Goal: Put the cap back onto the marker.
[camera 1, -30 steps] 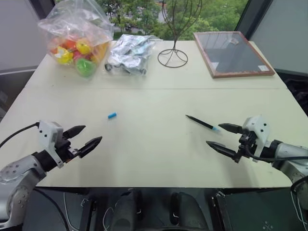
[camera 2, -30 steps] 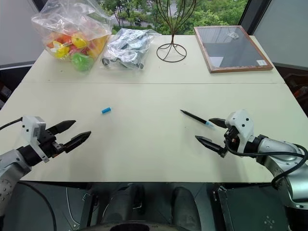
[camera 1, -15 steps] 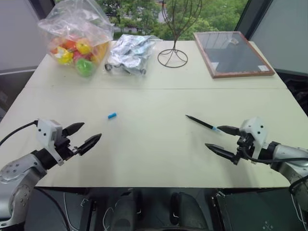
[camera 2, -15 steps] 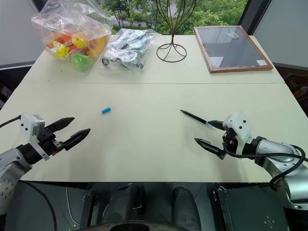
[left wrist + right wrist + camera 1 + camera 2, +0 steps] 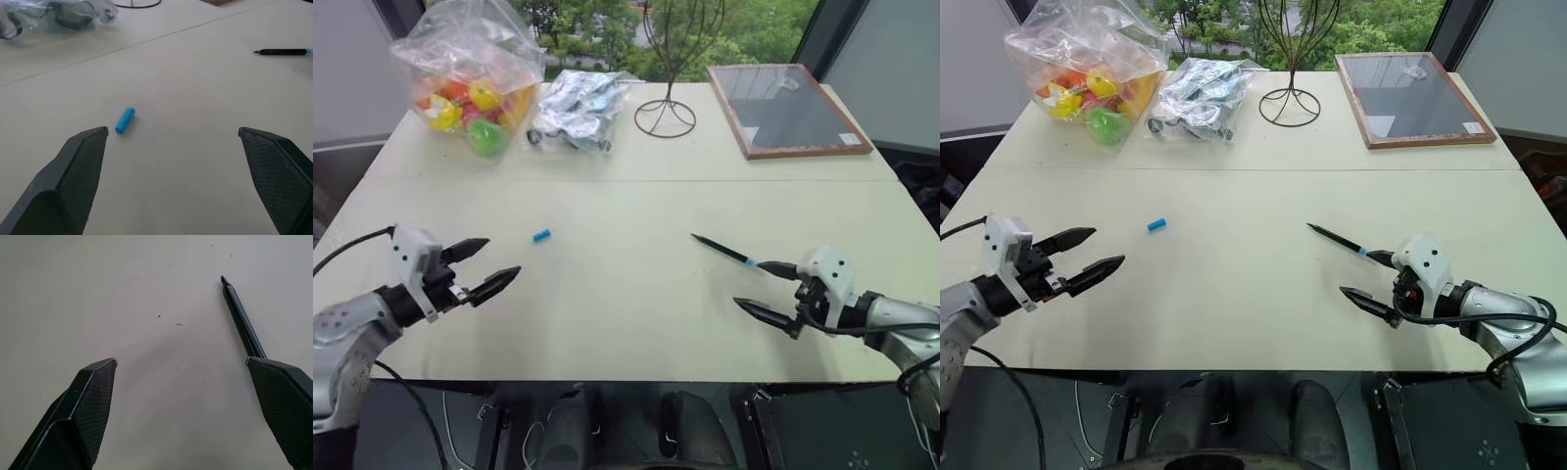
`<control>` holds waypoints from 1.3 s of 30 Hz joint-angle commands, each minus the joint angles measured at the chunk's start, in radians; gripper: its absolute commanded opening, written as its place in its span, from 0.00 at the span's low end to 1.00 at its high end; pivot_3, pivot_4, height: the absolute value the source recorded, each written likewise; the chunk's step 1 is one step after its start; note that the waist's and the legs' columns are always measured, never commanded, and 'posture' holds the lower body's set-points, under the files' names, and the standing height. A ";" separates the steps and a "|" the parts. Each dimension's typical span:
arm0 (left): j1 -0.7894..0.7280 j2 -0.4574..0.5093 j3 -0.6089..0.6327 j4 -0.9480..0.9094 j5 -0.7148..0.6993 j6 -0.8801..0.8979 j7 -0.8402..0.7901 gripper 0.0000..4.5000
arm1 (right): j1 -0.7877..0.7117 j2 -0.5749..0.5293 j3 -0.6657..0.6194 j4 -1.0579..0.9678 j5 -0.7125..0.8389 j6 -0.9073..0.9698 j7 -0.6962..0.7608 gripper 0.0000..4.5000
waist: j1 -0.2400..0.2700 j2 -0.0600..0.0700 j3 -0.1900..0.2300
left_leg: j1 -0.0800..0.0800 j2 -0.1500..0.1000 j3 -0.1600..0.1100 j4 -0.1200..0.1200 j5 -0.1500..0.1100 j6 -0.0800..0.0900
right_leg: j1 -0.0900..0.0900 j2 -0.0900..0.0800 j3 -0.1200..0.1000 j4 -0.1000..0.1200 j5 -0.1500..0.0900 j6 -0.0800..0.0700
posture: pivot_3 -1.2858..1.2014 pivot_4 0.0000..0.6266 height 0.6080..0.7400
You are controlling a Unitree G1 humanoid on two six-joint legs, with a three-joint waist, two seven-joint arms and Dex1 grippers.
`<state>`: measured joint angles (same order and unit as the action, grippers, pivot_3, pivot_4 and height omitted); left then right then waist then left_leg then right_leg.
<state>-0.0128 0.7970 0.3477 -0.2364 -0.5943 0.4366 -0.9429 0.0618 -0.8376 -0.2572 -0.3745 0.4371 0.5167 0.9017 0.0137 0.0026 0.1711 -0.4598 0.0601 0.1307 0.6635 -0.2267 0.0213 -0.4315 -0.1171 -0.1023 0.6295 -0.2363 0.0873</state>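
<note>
The small blue cap (image 5: pixel 541 235) lies on the cream table (image 5: pixel 626 323), left of centre. My left gripper (image 5: pixel 489 262) hovers open a short way to the near left of the cap (image 5: pixel 124 120), nothing between its fingers. The slim black marker (image 5: pixel 722 252) lies right of centre, pointed tip toward the middle, light blue end near my right gripper (image 5: pixel 766 290). That gripper stands open just over the table, its far finger close by the marker's (image 5: pixel 242 321) blue end, not gripping it.
At the table's back stand a clear bag of coloured toys (image 5: pixel 465 73), a crinkled silver bag (image 5: pixel 576 108), a wire stand (image 5: pixel 668 108) and a framed board (image 5: pixel 785 108). The near table edge runs just below both grippers.
My left gripper has risen a little and drawn closer to the cap, its wrist rolling slightly. The right gripper has barely shifted. Cap and marker lie where they were.
</note>
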 commanded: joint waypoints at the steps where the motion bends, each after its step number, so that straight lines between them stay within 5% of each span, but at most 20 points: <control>1: -0.115 0.051 -0.100 0.059 0.039 -0.052 -0.131 1.00 | -0.084 -0.030 0.007 0.058 -0.014 -0.045 0.030 0.98 | 0.000 0.000 0.000 | 0.000 0.000 0.000 0.000 0.000 0.000 | 0.000 0.000 0.000 0.000 0.000 0.000 | 0.52 0.24 1.00; 11: -0.407 -0.001 -0.304 0.238 0.125 -0.139 -0.287 1.00 | -0.410 0.044 0.191 0.534 -0.181 -0.323 0.104 0.98 | -0.005 0.000 0.000 | 0.000 -0.005 0.003 0.000 0.002 -0.002 | 0.001 0.001 0.000 0.001 0.003 0.005 | 0.52 0.24 1.00; 20: -0.360 -0.060 -0.316 0.220 0.148 -0.178 -0.270 1.00 | -0.594 0.203 0.229 0.798 -0.207 -0.417 0.080 0.98 | -0.009 0.000 0.000 | 0.000 -0.005 0.003 0.001 0.005 -0.006 | 0.001 0.001 0.000 0.003 0.003 0.006 | 0.52 0.24 1.00; 39: -0.290 -0.070 -0.309 0.176 0.150 -0.188 -0.221 1.00 | -0.549 0.218 0.260 0.855 -0.253 -0.444 0.134 0.98 | -0.007 0.000 0.000 | 0.001 -0.005 0.002 0.001 0.005 -0.006 | 0.002 0.000 0.000 0.003 0.003 0.006 | 0.52 0.24 1.00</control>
<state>-0.3065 0.7265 0.0184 -0.0393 -0.4442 0.2686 -1.1655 -0.5022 -0.6092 0.0067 0.5015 0.1883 0.0800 1.0288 0.0064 0.0029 0.1714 -0.4584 0.0553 0.1331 0.6648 -0.2219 0.0155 -0.4288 -0.1166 -0.1023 0.6324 -0.2333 0.0936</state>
